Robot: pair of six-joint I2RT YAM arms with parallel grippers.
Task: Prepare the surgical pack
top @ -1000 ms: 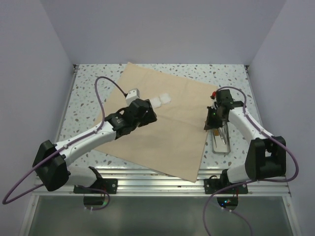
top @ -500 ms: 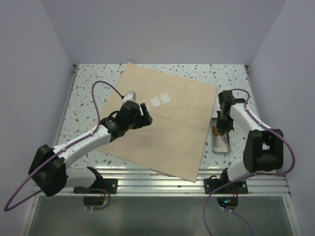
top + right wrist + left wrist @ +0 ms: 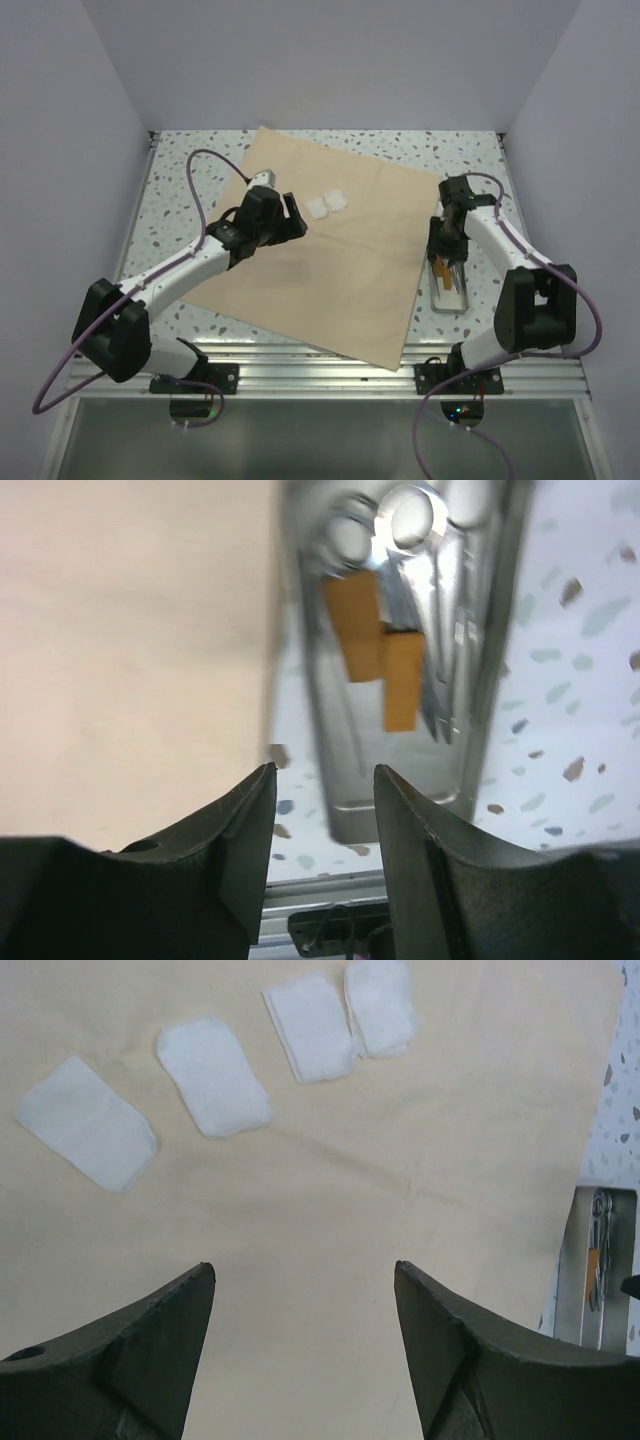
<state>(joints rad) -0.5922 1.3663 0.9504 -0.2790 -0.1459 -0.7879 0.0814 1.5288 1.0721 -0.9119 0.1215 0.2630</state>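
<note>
The left gripper [image 3: 305,1272] hangs released, its jaws wide apart and empty, high above the cloth [image 3: 330,1210]. Beyond its tips, four gauze squares [image 3: 212,1088] lie on the cloth in a loose row, and the two on the right touch. The right gripper [image 3: 325,772] has its jaws parted with nothing between them. It hangs over the tray [image 3: 400,815], which holds steel instruments [image 3: 440,600] and orange pieces [image 3: 365,630]. The tray sits on the speckled table [image 3: 170,190], just beside the cloth's right edge. The cloth lies spread flat as a wide sheet across the middle of the table.
</note>
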